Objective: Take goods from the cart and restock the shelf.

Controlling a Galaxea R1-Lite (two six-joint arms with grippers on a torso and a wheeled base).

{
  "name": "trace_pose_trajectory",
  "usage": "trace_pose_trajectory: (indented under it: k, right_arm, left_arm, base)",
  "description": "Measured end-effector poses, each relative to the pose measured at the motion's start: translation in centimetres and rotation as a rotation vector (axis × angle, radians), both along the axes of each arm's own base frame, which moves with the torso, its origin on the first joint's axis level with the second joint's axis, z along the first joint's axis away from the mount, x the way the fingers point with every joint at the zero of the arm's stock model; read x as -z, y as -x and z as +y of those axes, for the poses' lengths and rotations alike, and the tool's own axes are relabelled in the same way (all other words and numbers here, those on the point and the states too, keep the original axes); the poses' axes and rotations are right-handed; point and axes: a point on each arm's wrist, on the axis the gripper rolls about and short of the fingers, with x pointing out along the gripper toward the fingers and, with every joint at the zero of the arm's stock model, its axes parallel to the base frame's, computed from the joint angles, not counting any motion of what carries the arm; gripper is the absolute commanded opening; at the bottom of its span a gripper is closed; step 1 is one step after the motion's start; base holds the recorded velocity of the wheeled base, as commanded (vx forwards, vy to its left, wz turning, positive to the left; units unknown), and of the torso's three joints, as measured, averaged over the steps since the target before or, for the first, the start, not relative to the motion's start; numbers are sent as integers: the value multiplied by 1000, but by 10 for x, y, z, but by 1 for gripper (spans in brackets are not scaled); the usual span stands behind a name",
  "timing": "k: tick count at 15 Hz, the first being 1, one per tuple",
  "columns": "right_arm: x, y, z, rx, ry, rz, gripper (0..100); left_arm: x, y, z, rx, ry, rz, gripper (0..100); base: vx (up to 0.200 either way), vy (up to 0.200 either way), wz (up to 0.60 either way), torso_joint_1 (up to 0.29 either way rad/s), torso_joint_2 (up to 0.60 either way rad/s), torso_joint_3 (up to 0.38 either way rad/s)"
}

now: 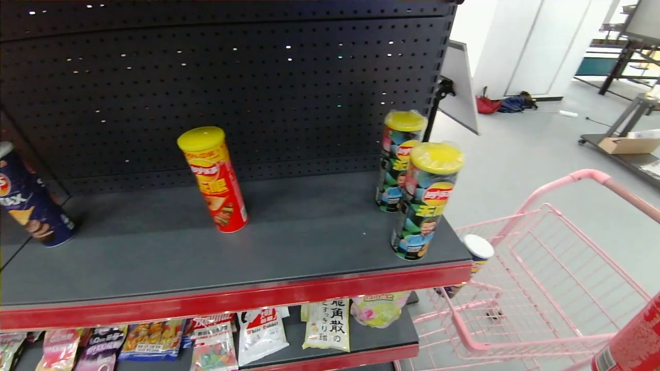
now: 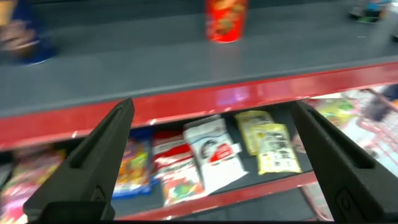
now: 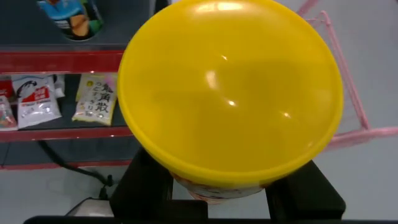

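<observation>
Four chip cans stand upright on the shelf (image 1: 289, 242): a blue can (image 1: 28, 203) at its left end, a red can (image 1: 212, 180) mid-shelf, and a rear green can (image 1: 401, 159) and a front green can (image 1: 425, 206) close together at the right end. The pink cart (image 1: 588, 176) beside the shelf holds one white-lidded can (image 1: 478, 251). The right end effector (image 3: 227, 202) pinches a yellow-lidded can (image 3: 230, 93) by its body near the cart, not yet shelved. The left end effector (image 2: 211, 162) is spread and empty, facing the shelf's red edge. Restocking looks partway done, with at least two cans left.
</observation>
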Motion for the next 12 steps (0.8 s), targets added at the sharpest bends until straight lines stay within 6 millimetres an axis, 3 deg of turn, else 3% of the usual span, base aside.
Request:
trace_pose_trajectory:
  k: [1,4,12]
  right_arm:
    - [1,1,0,0,0,0,0]
    - [7,3,0,3,-3,-31,0]
    - [50,39,-5,5,-12,-117,0]
  left_arm:
    - [0,0,0,0,-1,0,100]
    - [0,0,0,-1,-1,-1,100]
    - [0,0,0,0,-2,-2,100]
  base:
    - [0,0,600,2,7,2]
    - [0,0,0,0,0,0]
    - [0,200,0,0,-1,1]
